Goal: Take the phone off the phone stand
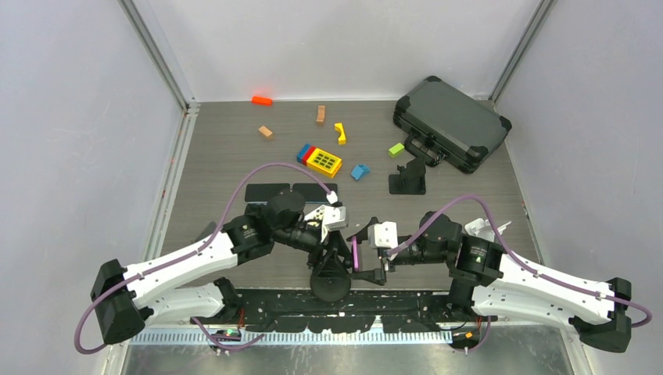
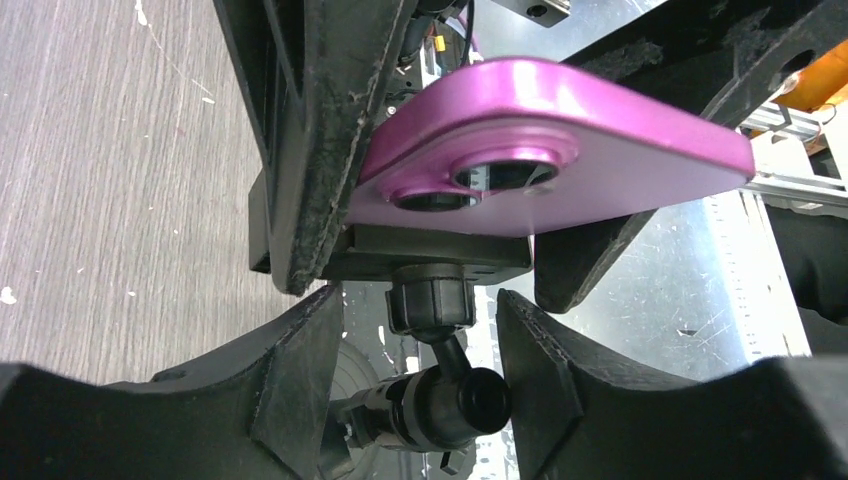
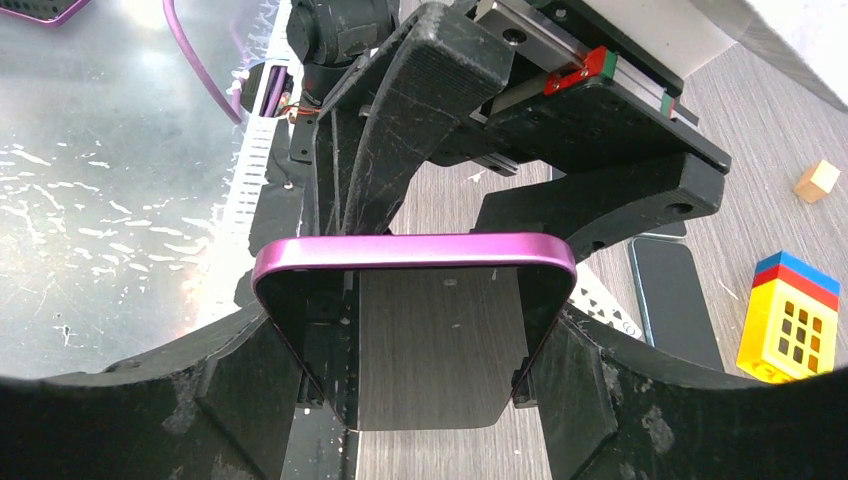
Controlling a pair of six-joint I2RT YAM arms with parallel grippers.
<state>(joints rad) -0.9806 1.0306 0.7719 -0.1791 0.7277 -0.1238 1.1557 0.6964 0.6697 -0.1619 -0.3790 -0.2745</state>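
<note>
The purple phone (image 1: 356, 254) sits on edge in the black phone stand (image 1: 329, 283), near the table's front middle. In the left wrist view the phone's back (image 2: 600, 170) with two camera lenses lies over the stand's ball joint (image 2: 445, 400). My left gripper (image 2: 420, 300) is closed around that joint just under the cradle; it also shows in the top view (image 1: 335, 248). In the right wrist view the phone's top edge (image 3: 410, 250) spans my right gripper (image 3: 415, 350), whose fingers press on the phone's two sides; it also shows in the top view (image 1: 366, 258).
A black hard case (image 1: 452, 123) lies at the back right, with a second small black stand (image 1: 409, 178) in front of it. Coloured toy blocks, including a yellow one (image 1: 324, 161), are scattered at the back. Two dark phones (image 1: 285, 191) lie flat behind my left arm.
</note>
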